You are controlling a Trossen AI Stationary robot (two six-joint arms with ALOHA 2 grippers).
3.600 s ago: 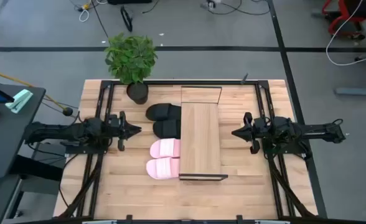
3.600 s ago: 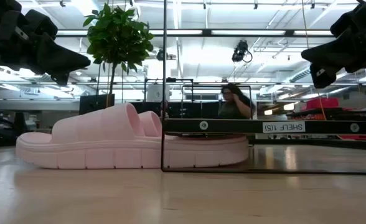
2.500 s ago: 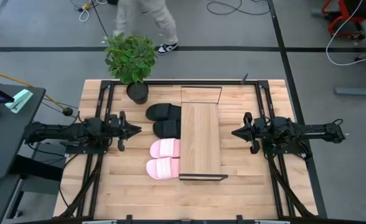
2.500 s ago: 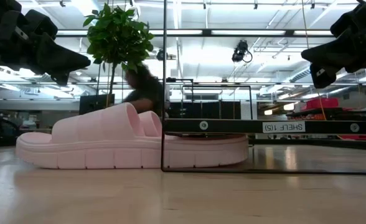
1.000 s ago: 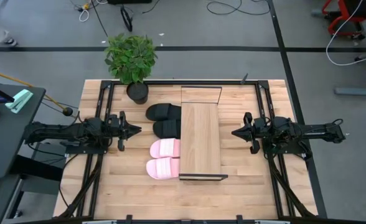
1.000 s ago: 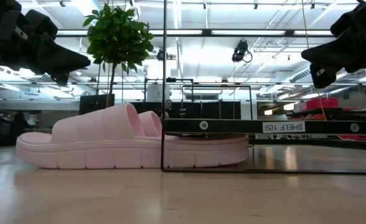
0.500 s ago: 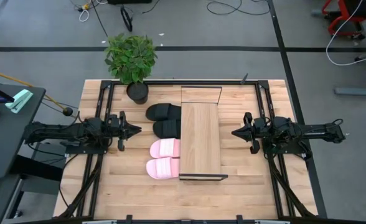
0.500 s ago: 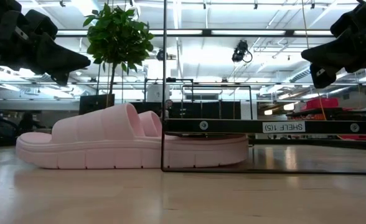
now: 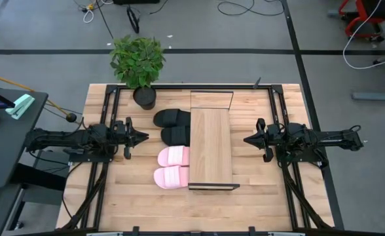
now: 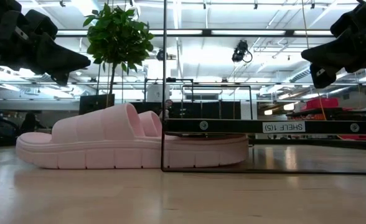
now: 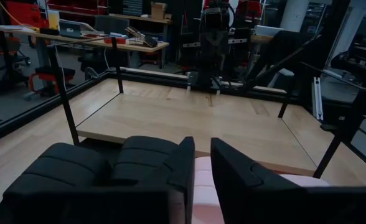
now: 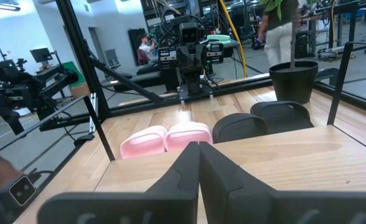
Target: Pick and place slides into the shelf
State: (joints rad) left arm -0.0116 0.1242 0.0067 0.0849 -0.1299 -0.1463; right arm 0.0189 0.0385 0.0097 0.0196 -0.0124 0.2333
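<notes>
**Both arms parked, all four slides tucked along the shelf**

So in the overhead shot the shelf (image 9: 211, 147) ran up and down the centre of the frame, a long light-wood board on a thin black frame, sitting on the wooden table (image 9: 264, 190). All four slides sat in a column right against its left edge: two black slides (image 9: 172, 127) in the upper middle, and the two pink slides (image 9: 171, 167) just below them, toes poking under the board. From table height the nearest pink one filled the left-centre of the frame, lying flat with its toe end past the black frame upright.

The left gripper (image 9: 144, 137) hung at mid-left, pointing toward the slides but apart from them, holding nothing; its fingers (image 11: 182, 163) stood nearly together with only a narrow slit between them. The right gripper (image 9: 247, 139) mirrored it at mid-right, just off the shelf's right edge, fingers (image 12: 184, 169) pressed together and empty.

A potted plant (image 9: 139, 64) stood at the upper left corner of the table, just above the black pair. Some people showed far back in the right wrist view.
</notes>
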